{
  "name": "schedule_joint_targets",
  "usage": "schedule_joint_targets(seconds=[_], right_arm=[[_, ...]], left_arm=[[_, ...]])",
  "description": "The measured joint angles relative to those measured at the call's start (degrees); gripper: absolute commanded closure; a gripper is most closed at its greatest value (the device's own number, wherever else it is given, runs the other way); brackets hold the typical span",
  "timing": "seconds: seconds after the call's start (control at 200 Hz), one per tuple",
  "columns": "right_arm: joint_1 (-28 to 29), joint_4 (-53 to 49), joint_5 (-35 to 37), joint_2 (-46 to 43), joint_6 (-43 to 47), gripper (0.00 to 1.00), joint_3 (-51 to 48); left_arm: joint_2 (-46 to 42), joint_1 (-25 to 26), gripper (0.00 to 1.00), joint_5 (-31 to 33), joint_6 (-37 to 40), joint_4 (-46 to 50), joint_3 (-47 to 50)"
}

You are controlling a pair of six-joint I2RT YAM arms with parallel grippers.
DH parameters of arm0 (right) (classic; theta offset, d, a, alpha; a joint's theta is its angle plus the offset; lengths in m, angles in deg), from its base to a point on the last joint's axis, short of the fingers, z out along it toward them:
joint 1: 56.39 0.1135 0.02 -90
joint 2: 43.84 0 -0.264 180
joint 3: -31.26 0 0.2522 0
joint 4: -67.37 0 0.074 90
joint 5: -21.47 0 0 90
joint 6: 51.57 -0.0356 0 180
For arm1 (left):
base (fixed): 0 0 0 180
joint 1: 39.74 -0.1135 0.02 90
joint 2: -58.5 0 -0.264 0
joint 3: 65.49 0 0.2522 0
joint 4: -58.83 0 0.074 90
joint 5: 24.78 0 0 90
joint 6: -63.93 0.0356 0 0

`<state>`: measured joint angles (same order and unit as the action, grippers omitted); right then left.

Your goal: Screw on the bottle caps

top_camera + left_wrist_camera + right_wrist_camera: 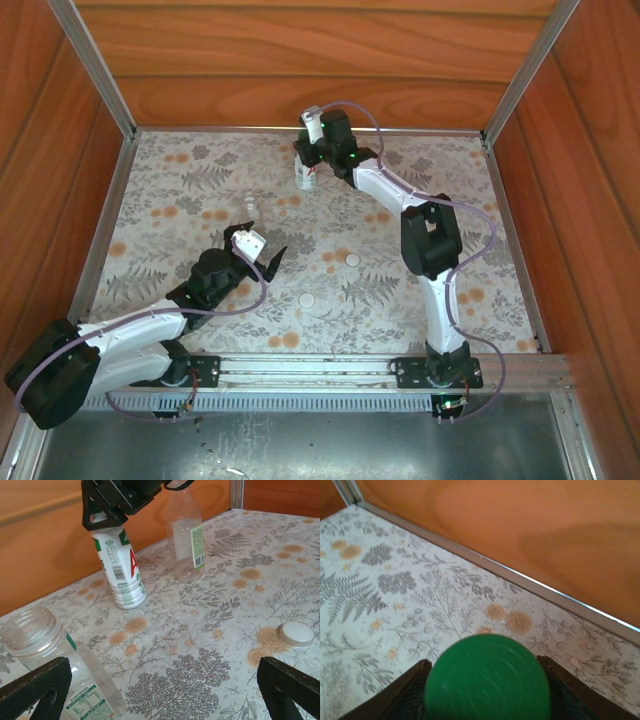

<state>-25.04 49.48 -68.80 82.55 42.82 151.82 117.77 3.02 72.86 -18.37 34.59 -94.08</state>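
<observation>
Step in hand: the right gripper (106,516) sits on top of the white bottle (121,575), its fingers opening on either side of the green cap (487,677). I judge this cap is being threaded on.
Next move: probably wrist turns with light downward pressure. Nothing steadies the bottle, so it could spin or tip.
Left gripper (162,680): fingers spread wide, holding nothing, on the arm-base side of the white bottle.
Short clear bottle (42,655): mouth open and uncapped, near the white bottle and just beside the left gripper.
White caps: one white cap (352,260) and a second white cap (307,298) lie flat on the table (450,200), well apart from the white bottle.
In the way: the tall clear bottle (186,535) stands near the white bottle, not touching it. I cannot tell whether it is capped.
</observation>
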Motion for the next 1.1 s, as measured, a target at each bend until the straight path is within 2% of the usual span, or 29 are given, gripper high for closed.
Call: schedule_joint_targets(seconds=[0.15,0.245,0.485,0.68,0.894,1.099], right_arm=[[0.0,-0.8,-0.1,-2.5,0.0,0.23,-2.8],[-0.3,-1.4,0.2,-6.7,0.0,0.2,-5.9],[-2.8,0.5,3.4,-17.9,-1.5,0.19,-12.6],[-7.9,0.5,5.6,-19.0,-4.4,0.19,-16.3],[-10.4,-1.7,4.8,-17.0,-6.2,0.23,-17.2],[-10.3,-2.3,3.2,-15.8,-6.6,0.47,-17.2]], left_arm=[[1.6,0.0,0.0,-1.2,0.4,-0.1,0.0],[2.4,0.0,0.0,-2.3,0.5,0.0,-0.3],[3.7,0.0,0.0,-5.4,1.0,-0.2,-1.8],[4.3,0.0,0.0,-6.6,1.0,-0.1,-1.9],[4.8,0.0,0.0,-7.0,1.0,-0.1,-1.9],[5.5,0.0,0.0,-7.1,1.0,-0.1,-1.9]])
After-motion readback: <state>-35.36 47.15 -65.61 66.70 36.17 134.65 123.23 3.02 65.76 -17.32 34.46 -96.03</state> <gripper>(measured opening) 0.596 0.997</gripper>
